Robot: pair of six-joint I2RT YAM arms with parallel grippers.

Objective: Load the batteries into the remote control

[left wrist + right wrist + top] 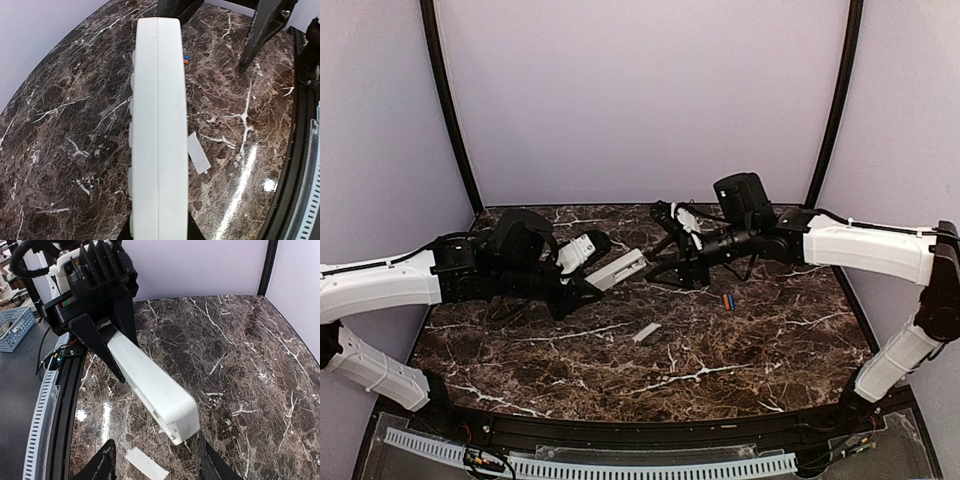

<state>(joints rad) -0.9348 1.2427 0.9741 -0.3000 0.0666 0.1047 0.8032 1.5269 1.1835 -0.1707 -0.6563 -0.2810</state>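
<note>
Centre frame, my left end effector (588,278) clamps the remote (623,267) by one end. It looks light, stiff and slick, so I'd grip across the long edges. My right end effector (672,258) gapes, empty.

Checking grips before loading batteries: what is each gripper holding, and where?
The left gripper clamps the remote control by one end. The right gripper is open near the free end, holding nothing.
</note>
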